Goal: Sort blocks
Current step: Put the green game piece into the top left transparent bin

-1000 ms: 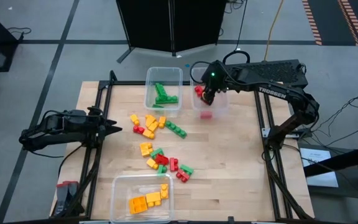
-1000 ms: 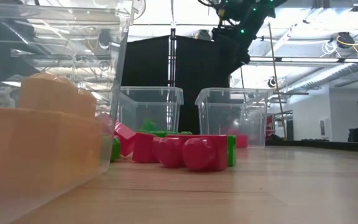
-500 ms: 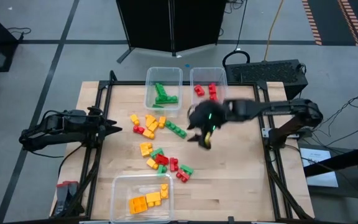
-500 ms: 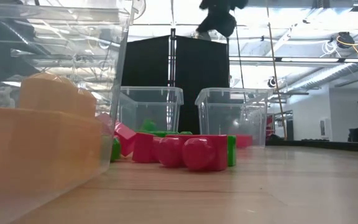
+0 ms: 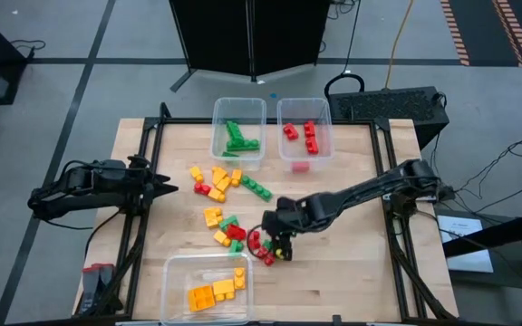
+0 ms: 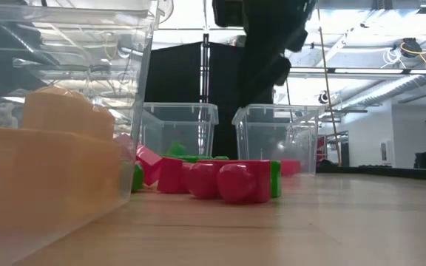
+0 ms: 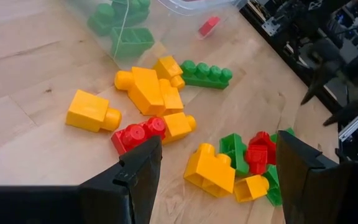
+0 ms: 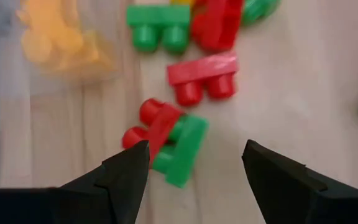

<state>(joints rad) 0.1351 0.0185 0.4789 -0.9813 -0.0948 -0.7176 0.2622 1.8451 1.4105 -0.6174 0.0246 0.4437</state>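
Right gripper (image 5: 282,246) fingers spread above partly hidden blocks (image 5: 265,250).

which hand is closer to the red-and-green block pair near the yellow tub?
Right. The right hand is open just above the red-and-green block pair on the table's near-middle. The left hand waits at the left edge, well away, open.

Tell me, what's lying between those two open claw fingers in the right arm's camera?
In the right wrist view, a red block joined with a green block lies on the table, between the open right gripper fingers.
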